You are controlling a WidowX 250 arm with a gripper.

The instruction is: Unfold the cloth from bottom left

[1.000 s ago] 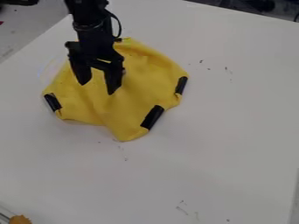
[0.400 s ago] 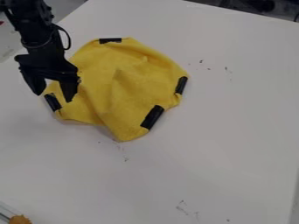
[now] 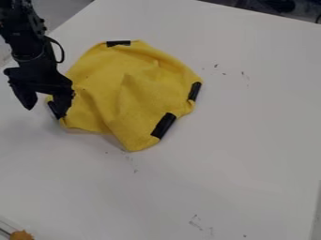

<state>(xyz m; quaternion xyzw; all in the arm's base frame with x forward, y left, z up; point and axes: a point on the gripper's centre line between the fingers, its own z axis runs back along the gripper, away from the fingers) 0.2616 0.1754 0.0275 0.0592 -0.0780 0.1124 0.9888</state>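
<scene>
Fingers (image 3: 63, 101) set wide apart, tips pointing down, at the left of the view. One to the left of the cloth, outside its edge; the other over its left corner. Impossible to confirm contact with the fabric.

Beneath, a pale, smooth surface (image 3: 232, 154), with one long edge running across the top of the view and another slanting down at the upper left.

On the surface, left of and above the view's center, a yellow cloth (image 3: 141, 93), spread in a rounded, irregular outline. Soft ridge down the middle, shallow creases toward the left, wavy lower edge with a blunt corner pointing down.

Entering from the upper left, a black robot arm (image 3: 28, 47), just beside the cloth's upper left edge. On its right side, a looped black cable (image 3: 61, 49).

Along the cloth's border, four black strips: top strip (image 3: 118, 43), right strip (image 3: 195, 91), lower right strip (image 3: 164, 125) and left strip (image 3: 53, 109), the last partly hidden behind a finger.

In the bottom left corner, cut off by the frame, an orange-brown object (image 3: 21, 235), too little in view to identify.

Scattered on the surface, small dark marks (image 3: 216, 65), mostly to the right of the cloth and below it.
</scene>
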